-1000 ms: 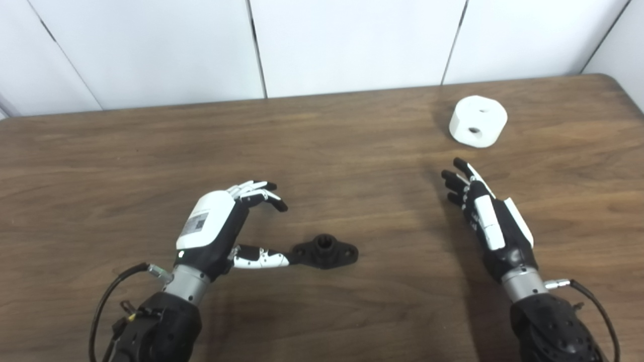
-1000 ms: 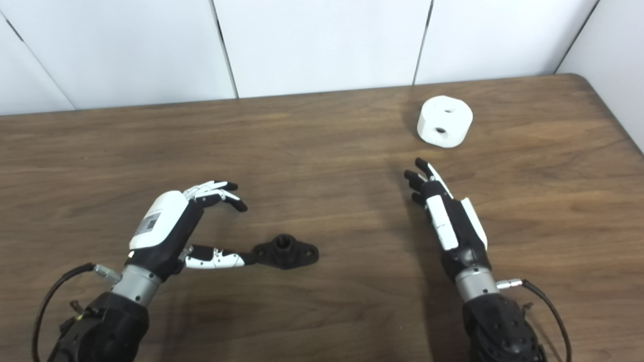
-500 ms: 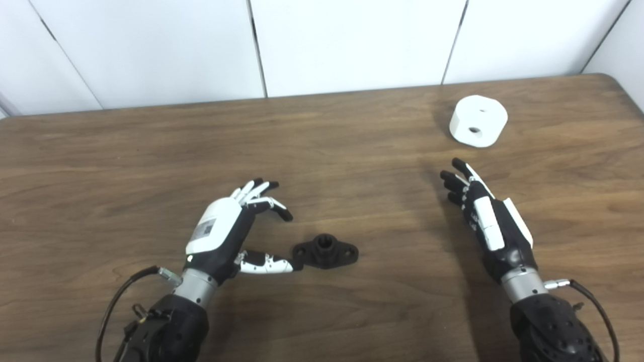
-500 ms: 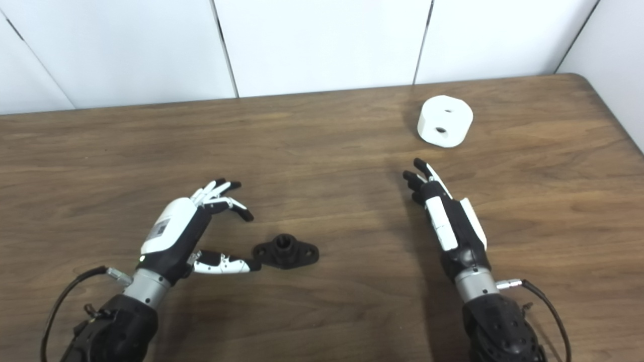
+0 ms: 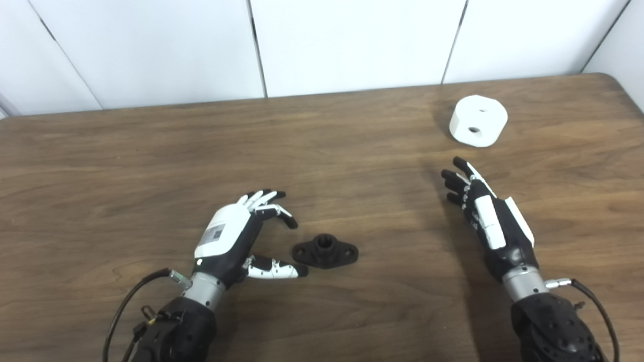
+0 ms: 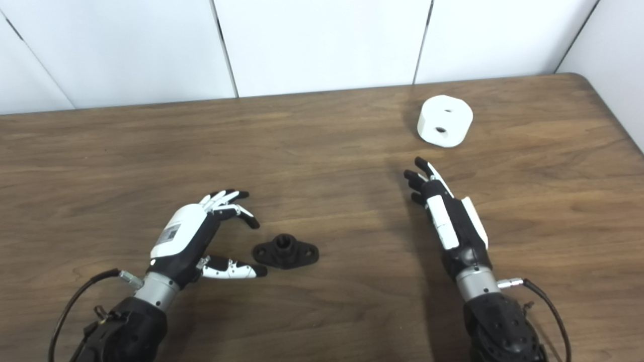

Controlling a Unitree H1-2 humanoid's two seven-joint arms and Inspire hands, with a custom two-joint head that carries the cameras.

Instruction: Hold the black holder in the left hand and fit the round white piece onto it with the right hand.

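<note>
A small black plastic holder (image 5: 325,250) with a raised round socket lies flat on the brown wooden tabletop (image 5: 151,166), just beside the left hand (image 5: 236,236), which is spread and empty (thumb tip near its flange). The round white piece (image 5: 478,120) sits far right, beyond the right hand (image 5: 485,216), whose fingers are apart.

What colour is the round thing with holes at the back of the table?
The round plastic piece is white, clearest in the left eye view.
</note>
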